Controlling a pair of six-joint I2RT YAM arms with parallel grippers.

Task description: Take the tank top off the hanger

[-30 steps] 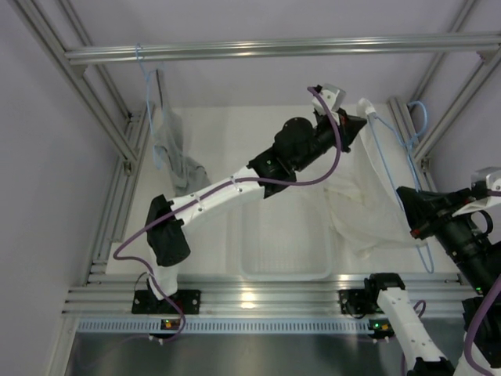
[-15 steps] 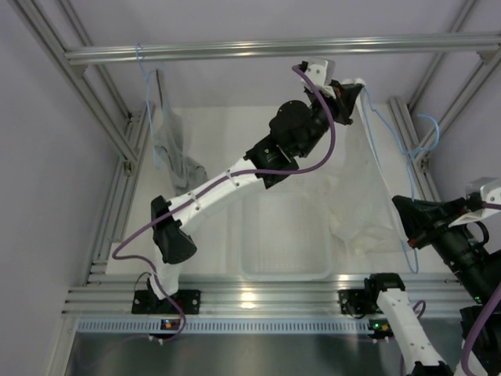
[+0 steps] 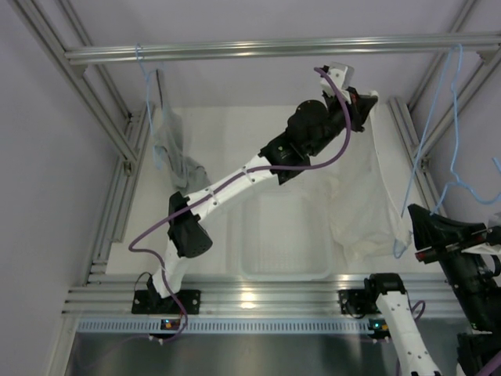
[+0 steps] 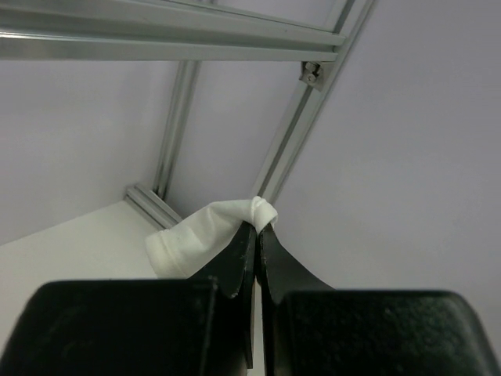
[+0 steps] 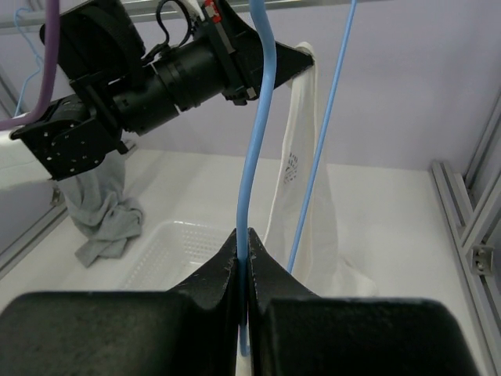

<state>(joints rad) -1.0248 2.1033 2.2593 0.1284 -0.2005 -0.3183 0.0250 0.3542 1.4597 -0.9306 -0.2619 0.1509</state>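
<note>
Tank top (image 4: 196, 239) (white) clamped in left end effector (image 4: 257, 229); hanger (image 5: 258, 141) — in right end effector (image 5: 244, 235).

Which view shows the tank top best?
Top external: the whole tank top shows, hanging from the left gripper. Right wrist shows most of it behind the hanger; left wrist shows only the pinched bit.

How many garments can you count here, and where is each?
2. The white tank top hangs at the right, pinched by the left pincer; the smaller grey garment hangs at the back left. More could be hidden behind the arms.
</note>
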